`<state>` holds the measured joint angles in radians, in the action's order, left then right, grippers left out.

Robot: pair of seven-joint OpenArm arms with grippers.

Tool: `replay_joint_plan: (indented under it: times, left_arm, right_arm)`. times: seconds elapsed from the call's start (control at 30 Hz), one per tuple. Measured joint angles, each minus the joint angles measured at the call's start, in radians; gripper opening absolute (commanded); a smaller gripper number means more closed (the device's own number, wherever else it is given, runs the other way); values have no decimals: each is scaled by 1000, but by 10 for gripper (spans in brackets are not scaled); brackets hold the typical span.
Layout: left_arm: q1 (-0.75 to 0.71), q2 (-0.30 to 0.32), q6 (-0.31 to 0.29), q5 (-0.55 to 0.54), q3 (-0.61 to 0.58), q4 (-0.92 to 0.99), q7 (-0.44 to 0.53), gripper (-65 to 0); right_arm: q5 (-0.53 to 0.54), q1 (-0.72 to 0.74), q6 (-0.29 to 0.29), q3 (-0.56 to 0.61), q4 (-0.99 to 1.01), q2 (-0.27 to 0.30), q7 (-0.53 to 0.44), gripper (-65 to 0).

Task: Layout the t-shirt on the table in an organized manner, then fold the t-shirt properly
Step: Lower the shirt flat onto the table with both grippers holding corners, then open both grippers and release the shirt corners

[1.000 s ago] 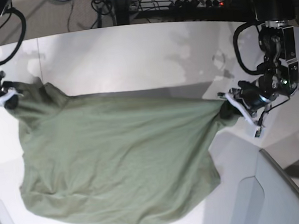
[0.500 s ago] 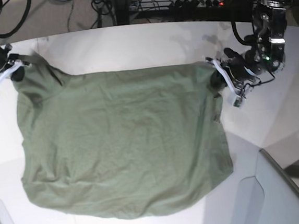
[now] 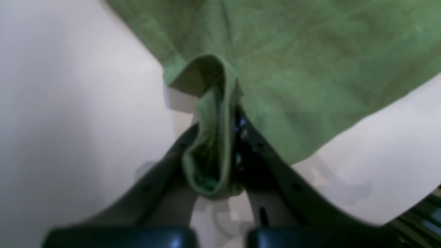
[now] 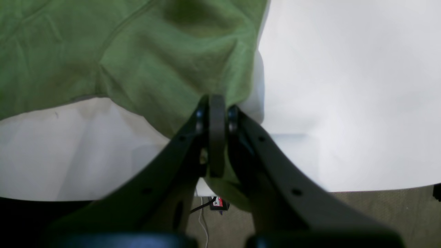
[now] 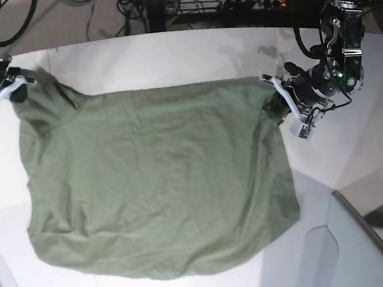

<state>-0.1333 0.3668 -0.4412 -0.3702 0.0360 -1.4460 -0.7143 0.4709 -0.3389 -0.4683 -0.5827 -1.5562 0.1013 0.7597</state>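
The t-shirt lies spread on the table. It looks soft, light and floppy. The left gripper and right gripper each pinch a top corner, good places to hold.

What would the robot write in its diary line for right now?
phase: spreading | t-shirt: mostly flat on table | left gripper: shut on t-shirt corner | right gripper: shut on opposite corner | fold: not started

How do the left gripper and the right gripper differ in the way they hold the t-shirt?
The left gripper grips a rolled hem bunched between its jaws; the right gripper pinches a thin, flat edge. In the base view they hold opposite corners. Both are shut on the t-shirt.
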Motion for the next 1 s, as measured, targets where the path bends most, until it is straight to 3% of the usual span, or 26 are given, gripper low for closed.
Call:
replay_joint_plan:
  times: [0.13,0.3,0.4,0.5,0.57,0.6,0.73,0.8,0.83,0.9,1.0]
  left_arm:
    - [0,0,0,5,0,0,0,-650]
    - [0,-11,0,146,-9,0,0,-650]
    - [0,-31,-2,164,2,0,1,-648]
    - [3,-28,-3,158,5,-5,1,-489]
    - [8,-31,-3,159,51,-10,-1,-418]
    - [9,-32,-3,161,84,-26,-2,-388]
    - [14,-36,-1,159,216,-144,0,-262]
    - [15,-66,-3,146,312,-206,1,-219]
    - [17,-86,-3,110,370,-222,1,-212]
    - [13,-104,0,42,443,-226,0,-216]
    - [8,-106,-1,-40,458,-206,-8,-219]
  right_arm:
    - [0,33,-1,4,3,34,0,-641]
    - [-44,65,-3,0,3,48,2,-629]
    - [-142,103,0,0,5,45,8,-513]
    - [-232,135,0,-1,3,38,-6,-321]
    - [-270,151,-5,-1,0,31,2,-236]
    - [-273,161,-4,-1,0,31,1,-222]
    - [-281,146,-5,-34,-124,36,-3,-227]
    - [-273,85,-19,-25,-224,45,-11,-242]
    - [-288,48,-40,0,-272,45,-5,-263]
    - [-290,-19,-148,76,-335,22,-1,-317]
    - [-258,-61,-247,174,-348,-51,1,-450]
